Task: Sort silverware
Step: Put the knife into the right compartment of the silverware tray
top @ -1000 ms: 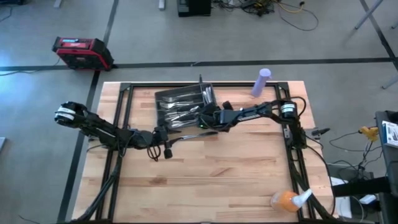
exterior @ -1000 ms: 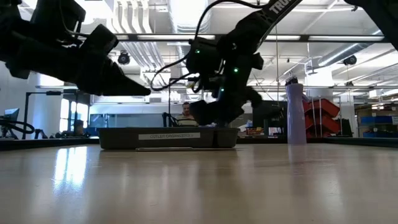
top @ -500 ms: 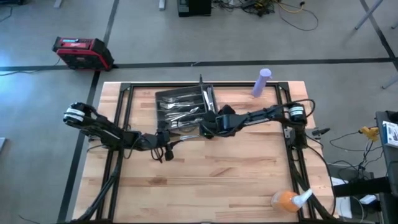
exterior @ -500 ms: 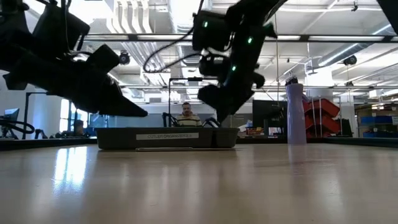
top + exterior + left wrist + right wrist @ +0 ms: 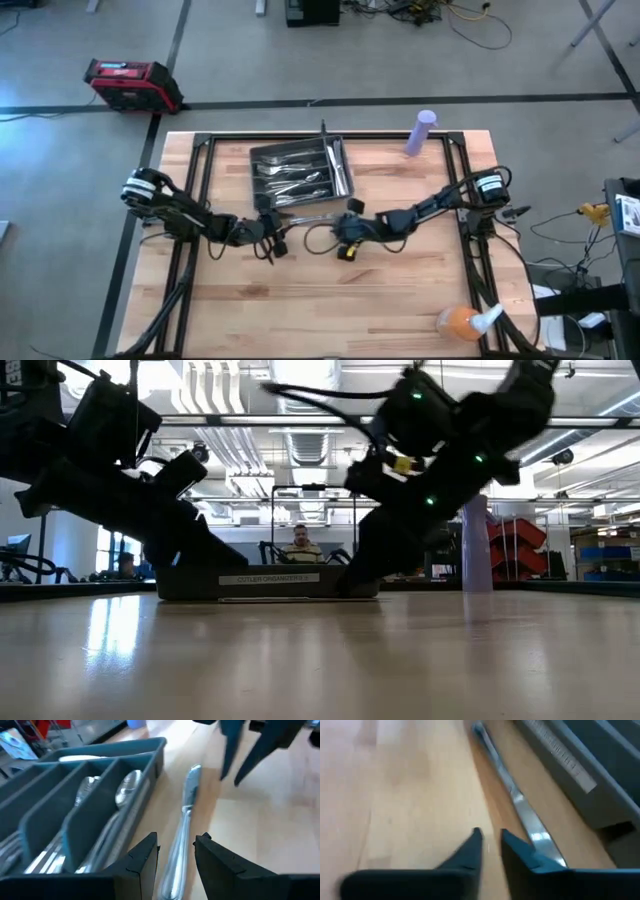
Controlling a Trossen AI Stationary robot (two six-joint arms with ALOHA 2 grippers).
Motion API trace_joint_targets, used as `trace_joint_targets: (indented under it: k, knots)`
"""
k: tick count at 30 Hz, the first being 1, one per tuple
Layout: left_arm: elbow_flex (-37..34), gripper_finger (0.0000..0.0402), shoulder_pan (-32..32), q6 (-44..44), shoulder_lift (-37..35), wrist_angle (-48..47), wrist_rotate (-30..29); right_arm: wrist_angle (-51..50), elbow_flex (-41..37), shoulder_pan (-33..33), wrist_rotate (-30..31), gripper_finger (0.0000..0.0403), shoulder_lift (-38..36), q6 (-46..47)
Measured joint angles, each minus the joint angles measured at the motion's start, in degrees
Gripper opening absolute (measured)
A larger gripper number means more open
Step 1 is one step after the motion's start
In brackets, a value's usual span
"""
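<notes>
The dark compartmented tray (image 5: 262, 152) holds several pieces of silverware (image 5: 295, 170) lying along its compartments (image 5: 100, 810). One silver knife (image 5: 308, 213) lies flat on the table along the tray's near wall (image 5: 186, 805). My left gripper (image 5: 176, 852) is low at the knife's handle end. It is open, with one finger on each side of the handle. My right gripper (image 5: 490, 845) is low over the table near the knife's other end (image 5: 520, 805). It is open by a narrow gap and holds nothing.
A purple bottle (image 5: 420, 132) stands at the far right of the table. An orange object (image 5: 460, 322) lies at the near right corner. Bare wood runs along the table's near half. A person (image 5: 300, 545) sits in the room behind the tray.
My right gripper has left the tray's near right corner, risen, then come toward the table's near edge and down beside the knife. My left gripper has moved toward the right and down to the knife's handle. The knife has stayed on the table.
</notes>
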Motion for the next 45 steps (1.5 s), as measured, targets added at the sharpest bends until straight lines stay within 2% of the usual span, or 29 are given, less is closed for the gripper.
trace_joint_targets:
  k: [2,6,9,13,18,21,25,30,35,45]
  knots:
    - [-0.6,0.0117,0.9,0.7,-2.2,-2.0,-0.3,8.2,-2.7,-0.1,0.7,0.0011,0.7,0.5]
    - [-0.9,0.0117,4.2,-1.6,-6.1,-10.5,5.3,14.1,-6.7,-1.5,3.4,0.0006,2.1,2.7]
    - [-0.7,0.0117,5.5,-3.2,-6.5,-15.5,7.3,21.4,-10.3,-2.2,5.1,0.0003,2.4,2.7]
    - [-0.2,0.0117,4.9,-3.9,-7.3,-16.4,11.5,34.4,-14.7,-2.5,6.2,0.0001,3.7,2.7]
    - [0.6,0.0117,3.0,-4.6,-9.7,-19.0,13.4,34.8,-16.4,-2.9,8.3,0.0,5.2,3.0]
    - [1.0,0.0117,2.5,-6.9,-12.2,-28.4,13.3,35.8,-15.8,-3.1,9.6,0.0,6.7,3.1]
    - [2.4,0.0117,2.2,-8.8,-14.9,-36.0,13.3,37.2,-15.0,-3.4,11.1,0.0,7.9,2.9]
    - [2.5,0.0117,2.2,-8.2,-15.6,-36.6,13.4,34.7,-14.0,-3.5,11.1,0.0,9.4,5.2]
    - [2.7,0.0116,2.4,-6.6,-11.6,-34.8,11.1,32.9,-14.5,-2.6,10.9,0.0,10.4,5.9]
    - [3.6,0.0116,3.6,-0.3,1.7,-17.5,8.4,32.2,-15.6,-2.2,9.3,0.0,9.7,5.0]
